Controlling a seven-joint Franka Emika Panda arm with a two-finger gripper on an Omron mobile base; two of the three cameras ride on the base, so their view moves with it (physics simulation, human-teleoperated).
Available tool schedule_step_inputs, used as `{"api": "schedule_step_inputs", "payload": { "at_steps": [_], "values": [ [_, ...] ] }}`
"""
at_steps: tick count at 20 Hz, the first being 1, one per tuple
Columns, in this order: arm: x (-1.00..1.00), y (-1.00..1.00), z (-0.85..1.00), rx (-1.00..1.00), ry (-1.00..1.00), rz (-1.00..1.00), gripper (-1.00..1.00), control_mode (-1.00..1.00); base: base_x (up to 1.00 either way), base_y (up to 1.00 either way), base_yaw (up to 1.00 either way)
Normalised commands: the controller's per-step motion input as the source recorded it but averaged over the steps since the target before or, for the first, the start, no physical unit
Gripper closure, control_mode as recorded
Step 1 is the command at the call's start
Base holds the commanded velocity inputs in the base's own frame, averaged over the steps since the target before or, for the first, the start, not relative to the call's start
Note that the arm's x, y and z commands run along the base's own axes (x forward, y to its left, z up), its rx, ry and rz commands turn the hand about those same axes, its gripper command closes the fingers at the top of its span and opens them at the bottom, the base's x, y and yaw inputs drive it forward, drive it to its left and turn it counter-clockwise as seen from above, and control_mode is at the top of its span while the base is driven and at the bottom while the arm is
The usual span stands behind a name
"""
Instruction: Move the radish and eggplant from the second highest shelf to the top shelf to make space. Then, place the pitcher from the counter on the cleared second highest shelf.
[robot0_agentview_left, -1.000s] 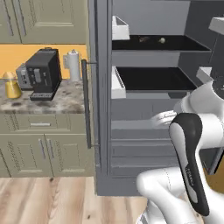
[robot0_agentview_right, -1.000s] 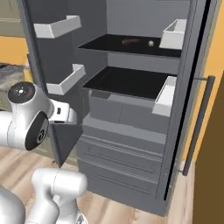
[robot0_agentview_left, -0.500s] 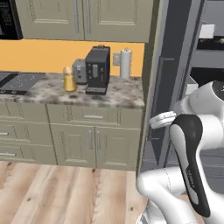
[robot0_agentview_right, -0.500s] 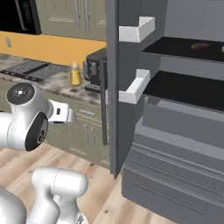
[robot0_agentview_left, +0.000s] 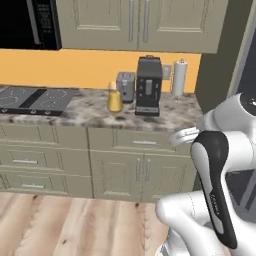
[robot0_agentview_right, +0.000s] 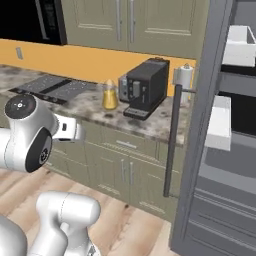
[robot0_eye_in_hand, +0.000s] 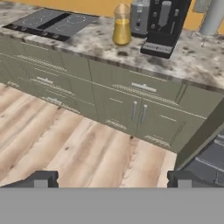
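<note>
The squat yellow-orange pitcher (robot0_agentview_left: 114, 100) (robot0_agentview_right: 110, 95) (robot0_eye_in_hand: 122, 28) stands upright on the speckled stone counter (robot0_agentview_left: 75, 114) (robot0_agentview_right: 82, 107) (robot0_eye_in_hand: 83, 43), just left of a black coffee machine. My gripper (robot0_eye_in_hand: 112, 181) hangs open and empty well short of the counter, above the wooden floor and facing the cabinet fronts, its fingertips (robot0_eye_in_hand: 40, 179) wide apart. The radish and the eggplant are out of view. A strip of black fridge interior (robot0_agentview_right: 246, 115) shows past the open door; I cannot tell which shelf it is.
Right of the pitcher stand a grey toaster (robot0_agentview_left: 125, 86), the coffee machine (robot0_agentview_left: 148, 86) (robot0_agentview_right: 145, 87) and a paper towel roll (robot0_agentview_left: 179, 77) (robot0_agentview_right: 184, 77). A cooktop (robot0_agentview_left: 30, 99) (robot0_eye_in_hand: 52, 22) lies at the left. The open fridge door (robot0_agentview_right: 200, 125) with its long handle (robot0_agentview_right: 172, 140) stands at the right.
Both base views have swung from the open fridge to the counter, so the camera moved, not the things. The pitcher now sits near the centre. The gripper has stayed open.
</note>
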Motion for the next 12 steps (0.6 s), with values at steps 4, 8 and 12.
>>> {"api": "schedule_step_inputs", "payload": {
  "at_steps": [4, 8, 12],
  "values": [
    [0.0, 0.0, 0.0, 0.0, 0.0, 0.0, -1.0, 1.0, 0.83, 0.27, -0.1],
    [0.0, 0.0, 0.0, 0.0, 0.0, 0.0, -1.0, 1.0, 0.83, 0.19, -0.11],
    [0.0, 0.0, 0.0, 0.0, 0.0, 0.0, -1.0, 1.0, 0.85, 0.29, -0.1]
  ]
}}
